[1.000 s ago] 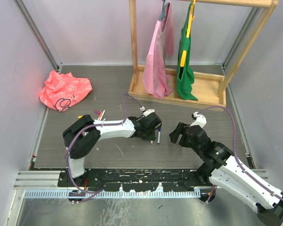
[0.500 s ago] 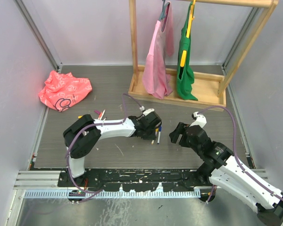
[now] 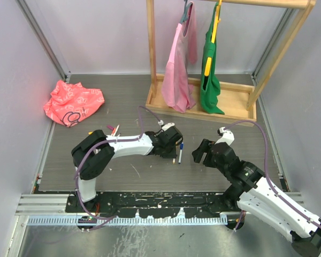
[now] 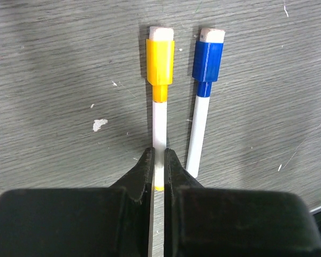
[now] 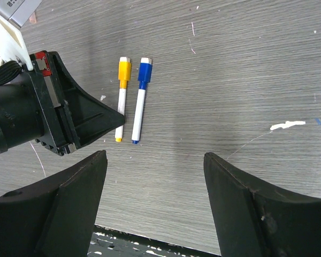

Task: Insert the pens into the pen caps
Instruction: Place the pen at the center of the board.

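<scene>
From above, the left tool (image 3: 174, 152) was down low on the grey worktop (image 3: 123, 107), reaching right, its tip just beside the blue pen (image 3: 180, 153). The right tool (image 3: 199, 152) hung near that spot from the other side, clear of everything. A few other pens (image 3: 113, 130) lay in a little cluster well off to the left by the left arm's elbow. Further back sat a crumpled pink bag (image 3: 74, 101) and a wooden rack (image 3: 203, 104) with clothes on it.

On to the left wrist camera, and there was the grip: the fingers (image 4: 144, 171) were pinched together on the white barrel of the yellow pen (image 4: 159, 123), right near its tail end. That pen lay flat on the worktop, with its yellow cap (image 4: 160, 61) at the far end. The blue pen lay parallel just to its right, close but not touching, with its blue cap (image 4: 207, 61) at the far end too.

Right wrist camera now: its own fingers (image 5: 75, 203) stood wide apart with nothing between them, above bare worktop. Both pens lay side by side beyond, and the left tool's tip met the yellow one.
</scene>
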